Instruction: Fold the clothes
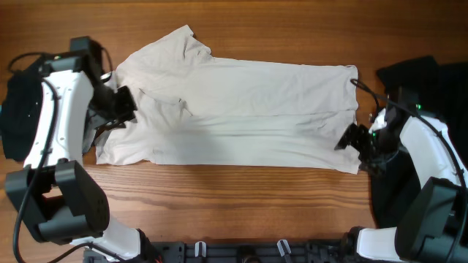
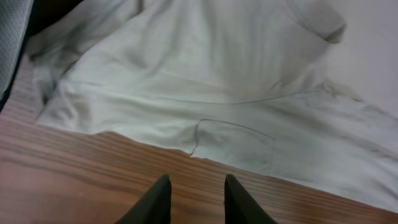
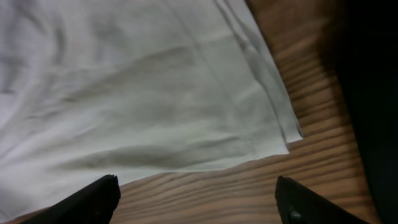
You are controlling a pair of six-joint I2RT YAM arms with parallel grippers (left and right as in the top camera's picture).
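Observation:
The cream T-shirt [image 1: 241, 109] lies spread flat across the wooden table, collar end to the left and hem to the right. My left gripper [image 1: 123, 108] is at the shirt's left side by a sleeve. In the left wrist view its fingers [image 2: 196, 190] are apart and empty above bare wood, with the shirt's edge [image 2: 205, 81] just ahead. My right gripper [image 1: 351, 139] is at the shirt's lower right hem corner. In the right wrist view its fingers [image 3: 196, 193] are wide open and empty over wood, just short of the hem corner [image 3: 273, 140].
Black garments [image 1: 413, 73] lie piled at the table's right side beside and under the right arm, and show as a dark mass in the right wrist view [image 3: 370, 81]. A dark shape [image 1: 16, 109] sits at the far left edge. Bare wood [image 1: 234, 204] runs along the front.

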